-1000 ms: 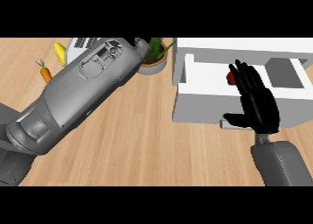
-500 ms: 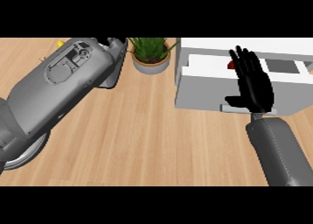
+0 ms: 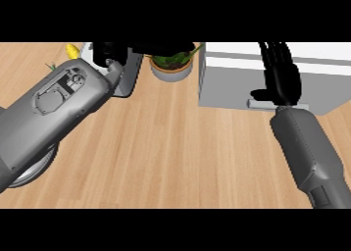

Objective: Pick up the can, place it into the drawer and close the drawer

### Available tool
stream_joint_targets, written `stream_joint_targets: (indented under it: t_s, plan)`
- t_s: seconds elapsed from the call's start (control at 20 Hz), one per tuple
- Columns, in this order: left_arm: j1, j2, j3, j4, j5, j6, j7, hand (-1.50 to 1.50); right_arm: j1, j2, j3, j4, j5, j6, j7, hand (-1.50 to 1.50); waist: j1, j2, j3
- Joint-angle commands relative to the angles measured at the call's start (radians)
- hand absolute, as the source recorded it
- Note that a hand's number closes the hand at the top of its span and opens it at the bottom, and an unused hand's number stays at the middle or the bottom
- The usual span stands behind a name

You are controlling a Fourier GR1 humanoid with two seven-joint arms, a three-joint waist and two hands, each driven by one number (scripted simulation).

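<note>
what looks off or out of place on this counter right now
Nothing looks spilled, tipped or damaged. The potted plant stands upright beside the white drawer unit, and the right hand lies flat against the drawer front. The can shows nowhere in this view.

Bright, even light; soft shadows

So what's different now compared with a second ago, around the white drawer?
The white drawer box looks pushed in: the open compartment and the red can inside no longer show. The right black hand lies straight against its front, by the grey handle. The left grey forearm moved toward the view's lower left. The potted green plant remains on the wooden counter.
</note>
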State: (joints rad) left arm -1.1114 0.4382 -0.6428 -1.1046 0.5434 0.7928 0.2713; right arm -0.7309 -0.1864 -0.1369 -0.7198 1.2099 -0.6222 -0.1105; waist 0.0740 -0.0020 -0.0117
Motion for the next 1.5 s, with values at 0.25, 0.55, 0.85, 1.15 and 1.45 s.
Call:
stream_joint_targets:
  t_s: [0.25,0.55,0.85,1.15,1.45]
  plan:
    - [0.136,0.07,0.029,-0.116,-0.018,-0.03,-0.004,-1.5,-0.203,-0.002,-0.072,0.306,-0.012,-0.117,-0.033,-1.5,0.005,0.023,0.014]
    - [0.181,0.088,0.009,-0.204,-0.053,-0.016,0.009,-1.5,-0.308,-0.04,-0.101,0.405,-0.004,-0.112,-0.015,-1.5,0.021,0.027,0.014]
    - [0.227,0.112,0.042,-0.234,-0.049,-0.032,0.0,-1.5,-0.374,-0.035,-0.125,0.448,-0.02,-0.112,-0.018,-1.5,0.027,0.031,0.014]
    - [0.279,0.1,0.043,-0.258,-0.062,-0.042,-0.041,-1.5,-0.429,0.001,-0.171,0.46,-0.071,-0.087,-0.038,-1.5,0.031,0.036,0.015]
    - [0.304,0.118,0.046,-0.278,-0.076,-0.024,-0.024,-1.5,-0.435,0.049,-0.304,0.409,-0.248,-0.037,-0.212,-1.5,0.015,0.025,0.017]
